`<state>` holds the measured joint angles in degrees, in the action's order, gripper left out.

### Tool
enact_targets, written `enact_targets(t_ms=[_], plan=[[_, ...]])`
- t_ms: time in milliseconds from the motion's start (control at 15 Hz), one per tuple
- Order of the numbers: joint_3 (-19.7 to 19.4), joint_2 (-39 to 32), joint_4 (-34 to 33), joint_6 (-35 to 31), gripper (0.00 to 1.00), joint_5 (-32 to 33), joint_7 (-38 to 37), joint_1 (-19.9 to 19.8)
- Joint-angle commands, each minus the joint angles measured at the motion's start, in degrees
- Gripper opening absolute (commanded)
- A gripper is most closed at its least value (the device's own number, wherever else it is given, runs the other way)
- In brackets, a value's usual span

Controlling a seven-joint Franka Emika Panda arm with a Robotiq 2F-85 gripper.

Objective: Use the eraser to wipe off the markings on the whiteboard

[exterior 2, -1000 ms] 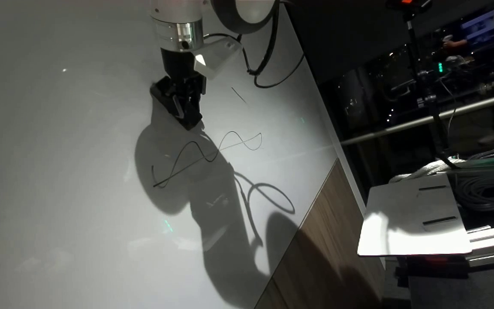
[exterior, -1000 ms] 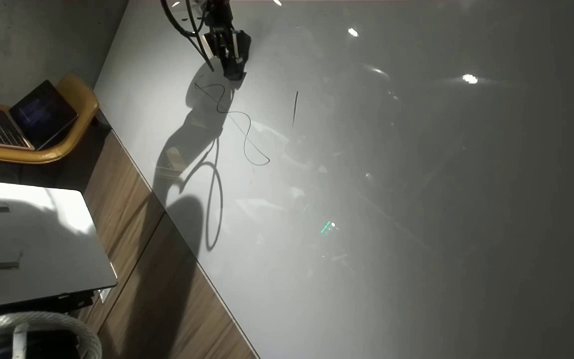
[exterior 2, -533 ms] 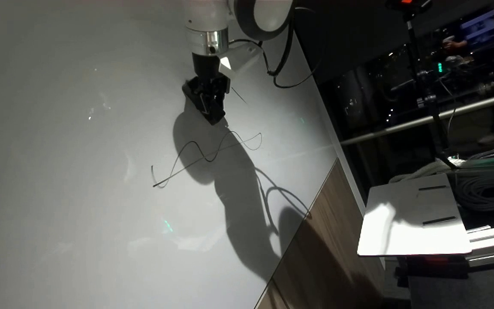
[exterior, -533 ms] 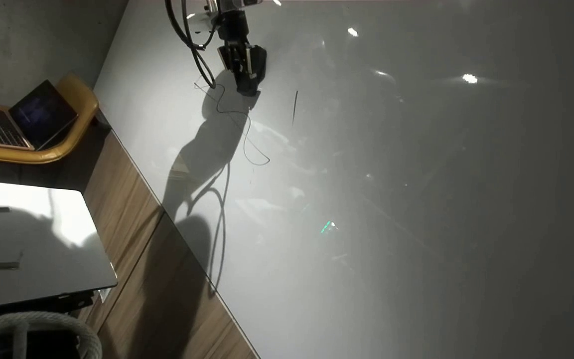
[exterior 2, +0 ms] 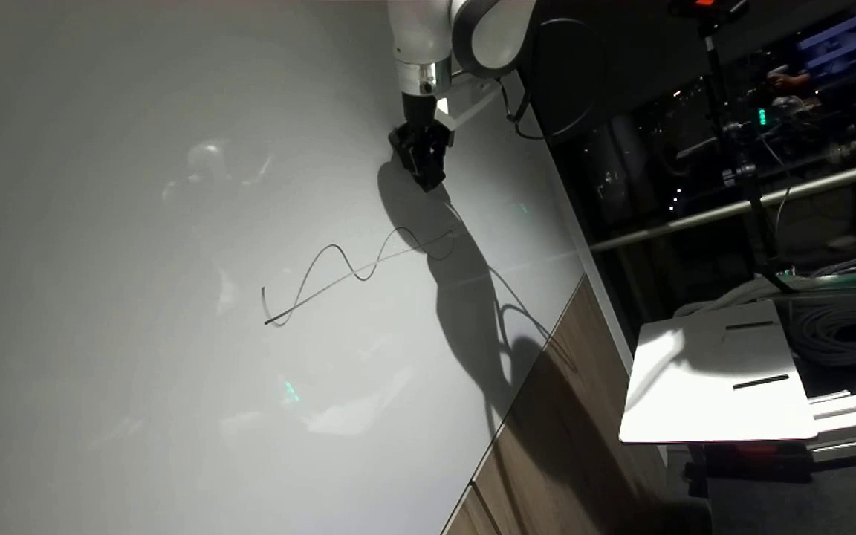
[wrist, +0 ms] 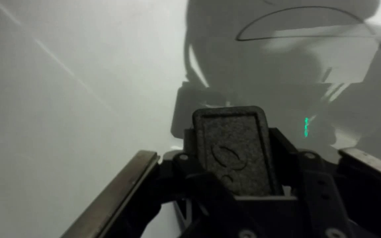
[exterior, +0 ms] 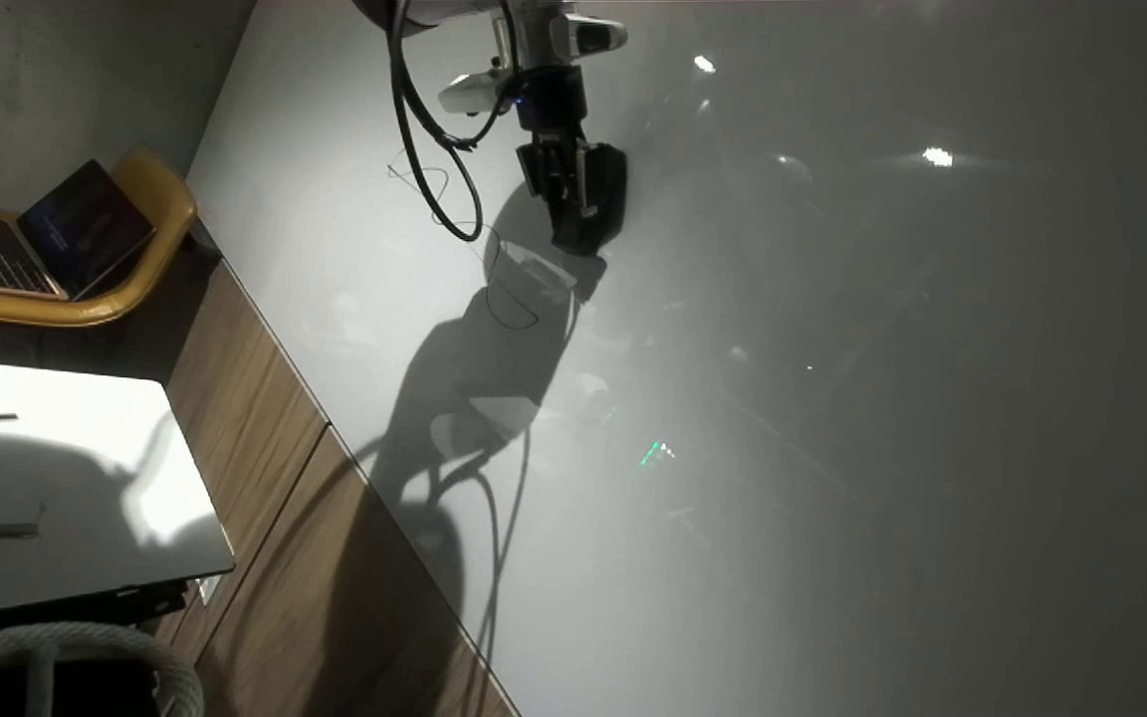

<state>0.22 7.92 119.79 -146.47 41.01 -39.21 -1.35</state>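
My gripper (wrist: 235,147) is shut on the eraser (wrist: 233,132), a dark grey block held between its two fingers in the wrist view. The gripper also shows in both exterior views (exterior: 585,234) (exterior 2: 426,174), at the whiteboard (exterior: 882,398); I cannot tell whether the eraser touches the board. The markings (exterior 2: 334,245) are a thin black wavy line crossed by a straight stroke. In an exterior view they lie below and left of the gripper. Part of them shows at the top right of the wrist view (wrist: 260,39). The arm's shadow covers part of them.
A black cable (exterior: 434,189) hangs in a loop from the arm over the board. Wood panelling (exterior: 285,518) borders the board. A white table top (exterior: 86,478) and a laptop (exterior: 86,229) on a yellow chair (exterior: 160,194) stand beside it. A metal rail (exterior 2: 829,177) runs beyond.
The gripper has moved right and down in one exterior view, right and slightly up in another. A separate short stroke seen earlier is now behind the gripper. The squiggle looks unchanged.
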Motion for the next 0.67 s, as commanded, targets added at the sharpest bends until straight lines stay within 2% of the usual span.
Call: enact_targets(t_ms=[0,133,267,600], plan=[[-4.55,-5.09,-5.06,-6.34,0.30,-5.25,7.22,-4.54],[-6.60,-7.66,-7.07,-8.03,0.30,-10.06,12.39,-6.33],[-6.75,-7.88,-6.15,-8.43,0.30,-15.04,15.95,-6.61],[-4.31,-5.88,1.89,-10.12,0.30,-19.89,19.14,-4.70]])
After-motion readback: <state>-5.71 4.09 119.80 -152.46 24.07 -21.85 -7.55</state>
